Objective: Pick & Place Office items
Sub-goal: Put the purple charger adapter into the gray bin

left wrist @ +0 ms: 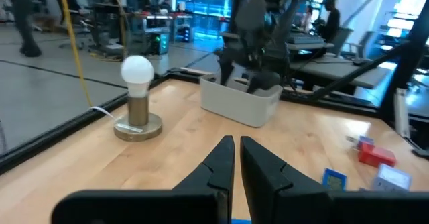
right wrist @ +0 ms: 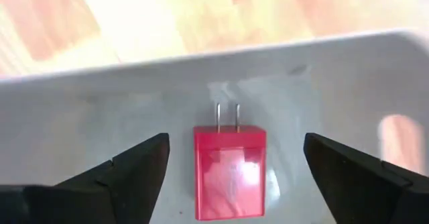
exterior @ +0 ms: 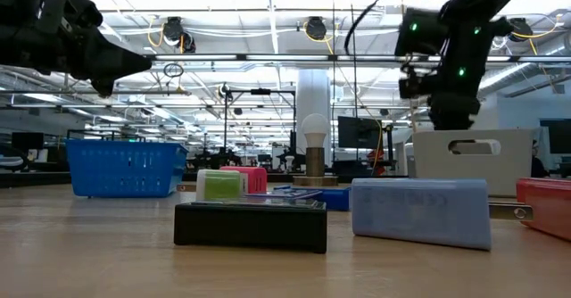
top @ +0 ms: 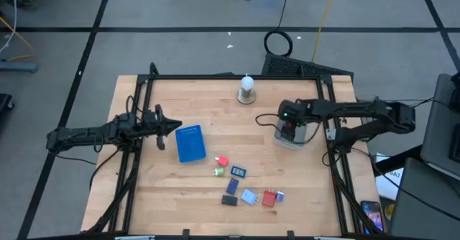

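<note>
Overhead, right tool wide open above red plug block inside white bin.

Both arms matte black w/ slim tube links & chunky joints. Right arm has green LEDs lit near wrist, black cables alongside. Fingers black, tapered, wedge-shaped.

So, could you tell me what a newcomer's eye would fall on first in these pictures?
Probably the right gripper, fingers spread wide over the white bin on the table's right side, with a red plug-in charger lying free inside it. Next, the cluster of small colourful office items near the table's front centre, right of the blue tray. The left gripper waits shut by that tray.
</note>
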